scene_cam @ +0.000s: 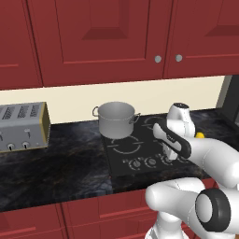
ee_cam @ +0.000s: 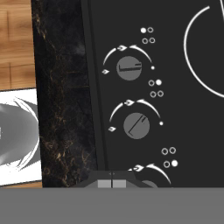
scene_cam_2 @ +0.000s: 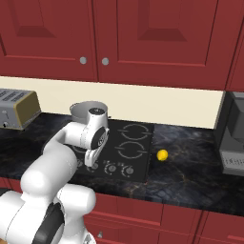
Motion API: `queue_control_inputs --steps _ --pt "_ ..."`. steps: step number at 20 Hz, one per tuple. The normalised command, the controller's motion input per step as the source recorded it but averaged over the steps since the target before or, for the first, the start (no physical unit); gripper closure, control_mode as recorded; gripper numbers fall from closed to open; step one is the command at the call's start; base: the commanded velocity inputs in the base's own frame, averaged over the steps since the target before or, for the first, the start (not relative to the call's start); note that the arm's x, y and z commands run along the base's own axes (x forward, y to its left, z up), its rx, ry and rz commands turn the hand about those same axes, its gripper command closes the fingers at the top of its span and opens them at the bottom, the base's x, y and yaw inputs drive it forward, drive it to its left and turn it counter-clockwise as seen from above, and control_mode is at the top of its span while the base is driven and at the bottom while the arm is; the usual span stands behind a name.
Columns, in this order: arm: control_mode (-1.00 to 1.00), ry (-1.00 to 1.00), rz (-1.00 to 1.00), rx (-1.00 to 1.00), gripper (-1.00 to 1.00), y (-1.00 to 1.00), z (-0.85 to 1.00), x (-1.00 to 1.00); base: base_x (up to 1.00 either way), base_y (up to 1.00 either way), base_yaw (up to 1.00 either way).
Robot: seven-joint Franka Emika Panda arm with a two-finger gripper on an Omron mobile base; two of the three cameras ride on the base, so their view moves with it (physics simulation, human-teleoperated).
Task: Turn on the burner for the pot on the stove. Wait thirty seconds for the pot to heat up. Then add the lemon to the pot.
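Note:
The grey steel pot (scene_cam: 116, 119) stands on the back left burner ring of the black glass stove (scene_cam: 122, 148); in the right base view my arm partly covers the pot (scene_cam_2: 86, 109). The yellow lemon (scene_cam_2: 162, 155) lies on the dark counter just right of the stove (scene_cam_2: 138, 143). My gripper (scene_cam: 171, 156) points down over the row of knobs (scene_cam: 151, 162) at the stove's front edge, with its jaws shut and nothing between them. In the hand view the closed gripper (ee_cam: 111, 183) sits just above a third knob (ee_cam: 151, 184), below two fully visible knobs (ee_cam: 136, 126).
A silver toaster (scene_cam: 23, 126) stands on the counter far left. A dark grey appliance (scene_cam_2: 233, 138) rises at the right end. Red wall cabinets (scene_cam: 102, 32) hang above. The counter's front edge (ee_cam: 65, 109) and wooden floor (ee_cam: 15, 43) lie beside the knobs.

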Motion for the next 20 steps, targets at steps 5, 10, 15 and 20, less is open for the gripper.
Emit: queue_control_inputs --steps 5,10,15,20 --pt "-1.00 0.00 0.00 0.00 1.00 0.00 0.00 0.00 0.00 0.00 0.00" --pt "-1.00 0.00 0.00 0.00 1.00 0.00 0.00 0.00 0.00 0.00 0.00" --pt "-1.00 0.00 0.00 0.00 1.00 0.00 0.00 0.00 0.00 0.00 0.00" --pt "-1.00 0.00 0.00 0.00 1.00 0.00 0.00 0.00 0.00 0.00 0.00"
